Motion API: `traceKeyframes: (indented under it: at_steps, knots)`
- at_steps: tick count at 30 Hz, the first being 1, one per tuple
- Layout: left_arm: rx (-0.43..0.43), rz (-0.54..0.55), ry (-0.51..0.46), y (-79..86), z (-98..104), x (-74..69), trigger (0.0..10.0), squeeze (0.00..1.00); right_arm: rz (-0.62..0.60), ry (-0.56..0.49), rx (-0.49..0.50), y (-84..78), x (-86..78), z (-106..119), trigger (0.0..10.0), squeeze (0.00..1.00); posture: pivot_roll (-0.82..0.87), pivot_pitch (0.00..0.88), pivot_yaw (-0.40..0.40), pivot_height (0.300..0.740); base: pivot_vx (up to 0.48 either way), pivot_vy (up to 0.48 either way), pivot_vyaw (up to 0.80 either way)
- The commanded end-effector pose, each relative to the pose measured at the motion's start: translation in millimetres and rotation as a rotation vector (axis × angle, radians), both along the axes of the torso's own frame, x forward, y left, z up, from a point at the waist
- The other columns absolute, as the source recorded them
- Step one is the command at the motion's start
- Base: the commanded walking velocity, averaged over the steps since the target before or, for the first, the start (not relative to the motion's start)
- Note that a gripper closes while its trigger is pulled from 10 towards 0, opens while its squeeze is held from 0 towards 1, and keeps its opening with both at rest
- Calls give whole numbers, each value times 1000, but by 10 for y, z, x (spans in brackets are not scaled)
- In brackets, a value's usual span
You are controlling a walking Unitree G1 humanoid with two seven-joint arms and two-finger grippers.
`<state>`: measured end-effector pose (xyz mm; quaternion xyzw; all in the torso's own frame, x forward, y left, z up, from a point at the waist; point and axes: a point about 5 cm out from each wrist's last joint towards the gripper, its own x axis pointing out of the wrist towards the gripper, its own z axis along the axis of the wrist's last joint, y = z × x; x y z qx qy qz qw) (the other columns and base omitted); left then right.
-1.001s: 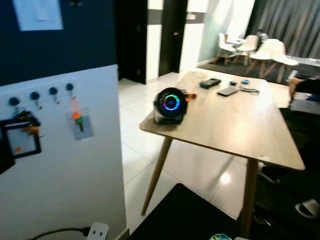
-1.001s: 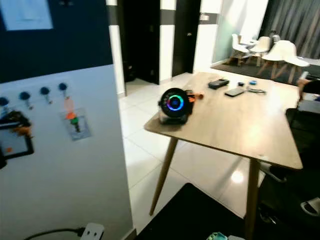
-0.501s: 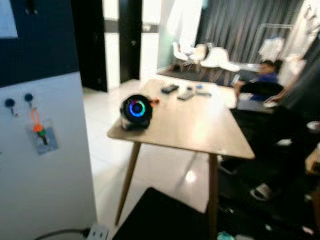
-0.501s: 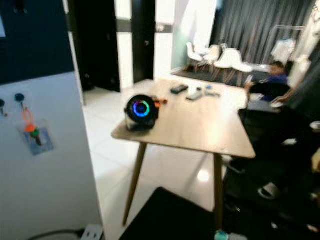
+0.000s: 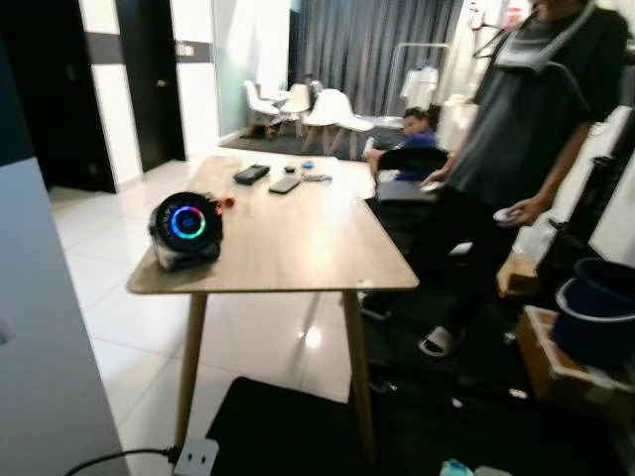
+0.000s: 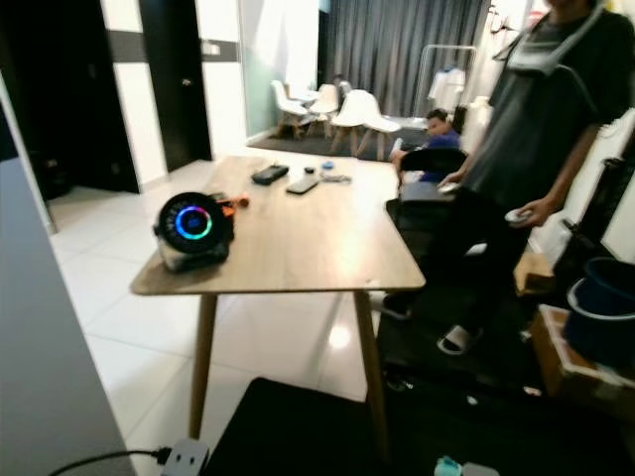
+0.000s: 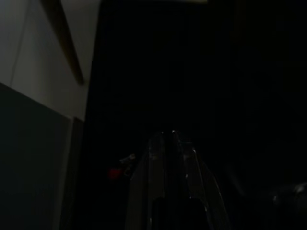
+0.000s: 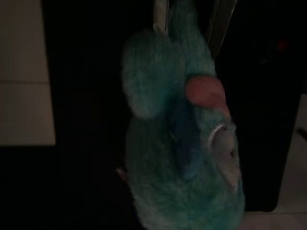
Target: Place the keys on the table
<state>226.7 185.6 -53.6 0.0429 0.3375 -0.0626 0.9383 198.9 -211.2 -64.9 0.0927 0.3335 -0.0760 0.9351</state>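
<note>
Right wrist view: right gripper [image 8: 189, 9] clamps a teal plush keychain [image 8: 184, 143] hanging below its fingers; left gripper [image 7: 168, 139] dark, fingers pressed together.

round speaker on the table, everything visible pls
The round black speaker stands upright near the wooden table's near left corner. Its circular face has a glowing ring, blue-green with a red segment, and it rests on a darker base on the tabletop. A small orange item lies just behind it; contact unclear.
</note>
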Motion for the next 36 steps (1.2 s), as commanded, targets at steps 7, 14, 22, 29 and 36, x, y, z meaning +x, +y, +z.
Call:
traceKeyframes:
  at_steps: [7, 14, 22, 29, 36]
  knots:
    - [-13, 25, -27, 11, 31, 36, 10000, 0, -3, 4, -12, -37, 20, 13, 10000, 0, 19, 12, 5, 740, 0, 0, -761]
    - [-24, 46, -36, 15, 43, 53, 10000, 0, 5, 2, -24, -37, 23, 17, 10000, 0, 19, 11, 6, 740, 0, 0, -75]
    - [-29, 67, -57, 39, 80, 99, 10000, 0, 9, 3, -26, -31, 24, 16, 10000, 0, 17, 12, 8, 740, 0, 0, 0]
    - [-39, 67, -89, 40, 117, 131, 10000, 0, 18, 6, -30, -32, 21, 14, 10000, 0, 17, 13, 6, 740, 218, 0, 0]
    - [-45, 61, -103, 11, 134, 153, 10000, 0, 26, 6, -37, -36, 20, 15, 10000, 0, 17, 8, 5, 740, 410, 0, 0]
